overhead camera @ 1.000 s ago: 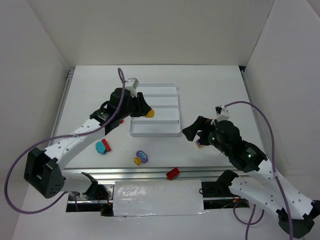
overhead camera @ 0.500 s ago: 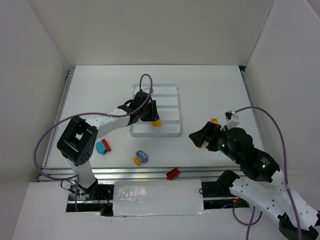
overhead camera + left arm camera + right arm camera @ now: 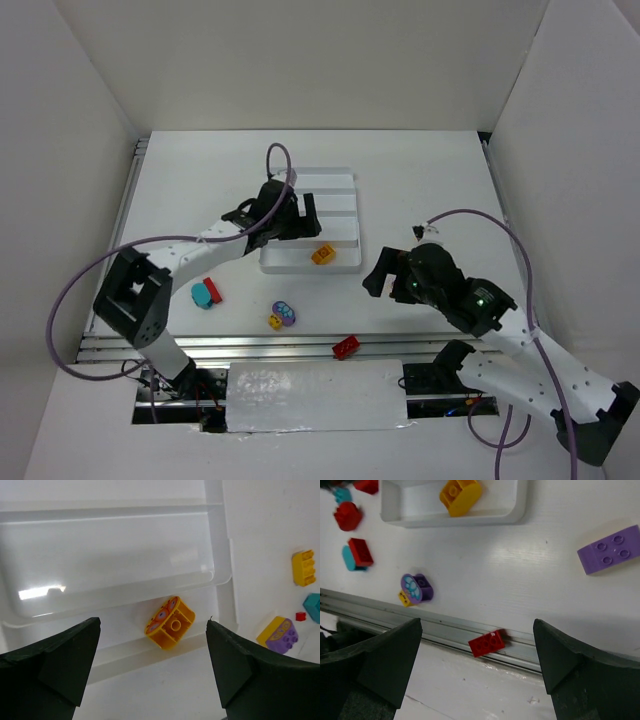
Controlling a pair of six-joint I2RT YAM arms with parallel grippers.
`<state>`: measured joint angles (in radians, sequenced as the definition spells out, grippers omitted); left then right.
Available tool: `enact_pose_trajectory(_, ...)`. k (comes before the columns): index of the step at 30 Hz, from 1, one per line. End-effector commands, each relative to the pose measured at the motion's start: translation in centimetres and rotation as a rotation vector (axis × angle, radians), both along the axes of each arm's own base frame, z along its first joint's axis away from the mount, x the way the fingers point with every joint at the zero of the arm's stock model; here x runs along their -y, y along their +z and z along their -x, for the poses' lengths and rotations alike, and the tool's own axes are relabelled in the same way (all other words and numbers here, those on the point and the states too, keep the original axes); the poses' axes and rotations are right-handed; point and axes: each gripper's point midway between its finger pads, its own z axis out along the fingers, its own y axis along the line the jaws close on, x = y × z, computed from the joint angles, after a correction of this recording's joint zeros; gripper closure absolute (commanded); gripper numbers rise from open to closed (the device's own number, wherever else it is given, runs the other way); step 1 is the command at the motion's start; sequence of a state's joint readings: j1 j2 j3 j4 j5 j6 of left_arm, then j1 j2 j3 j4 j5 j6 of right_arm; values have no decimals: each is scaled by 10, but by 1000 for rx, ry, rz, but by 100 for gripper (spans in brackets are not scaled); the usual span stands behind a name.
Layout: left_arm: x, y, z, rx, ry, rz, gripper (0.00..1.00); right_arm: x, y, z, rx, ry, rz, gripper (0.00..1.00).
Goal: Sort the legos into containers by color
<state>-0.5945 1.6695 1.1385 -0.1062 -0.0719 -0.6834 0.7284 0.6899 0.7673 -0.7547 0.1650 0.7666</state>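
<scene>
Spread wide and holding nothing, the left gripper (image 3: 298, 225) hangs over the white tray (image 3: 356, 225). Its own camera looks down between the two dark fingers (image 3: 55, 660) at a yellow-orange brick (image 3: 170, 624), which lies askew in the compartment nearest the arms' bases, close to the tray's right end and touching neither finger. The right gripper (image 3: 477, 624) is likewise splayed and empty, above the table (image 3: 430, 170) just off the tray's near right corner. Overhead, the right arm covers the ground beneath it, but the right wrist view shows a purple brick (image 3: 610, 549) flat on the table right of the tray. The left wrist view adds a cluster past the tray's end that the overhead view does not show: a yellow brick (image 3: 304, 567), a teal piece (image 3: 314, 607), a tiny red piece (image 3: 300, 616) and a purple-on-yellow pair (image 3: 279, 634). Whether that pair includes the same purple brick, I cannot tell. Both the overhead and right wrist views show the loose pieces in front of the tray. A red brick (image 3: 347, 347) lies against the metal rail (image 3: 445, 630) at the table's near edge, a round purple piece (image 3: 286, 312) touches a small yellow one (image 3: 273, 321), and a red-on-teal pair (image 3: 207, 292) lies further left.
</scene>
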Motion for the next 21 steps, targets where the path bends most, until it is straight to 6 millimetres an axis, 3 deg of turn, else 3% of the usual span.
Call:
enact_pose_trajectory(1, -29, 62, 4, 121, 103, -10, 0, -8, -17, -1, -33, -7, 37, 1)
enact_pose_trajectory(3, -46, 92, 14, 168, 143, -8, 0, -12, -30, 1, -74, -21, 76, 0)
enact_pose_trajectory(5, -67, 99, 25, 169, 193, -55, 1, -19, -46, 9, -107, -30, 134, 1)
enact_pose_trajectory(6, -75, 117, 33, 199, 209, -42, 1, -22, -51, 12, -116, -29, 153, 0)
enact_pose_trajectory(11, -117, 140, 71, 233, 239, -111, 1, -44, -80, 34, -149, -61, 260, 0)
enact_pose_trajectory(14, -120, 143, 94, 253, 156, -96, 0, -57, -101, 45, -190, -53, 317, 0)
enact_pose_trajectory(21, -135, 119, 140, 225, 46, -112, 1, -86, -128, 62, -216, -59, 354, 0)
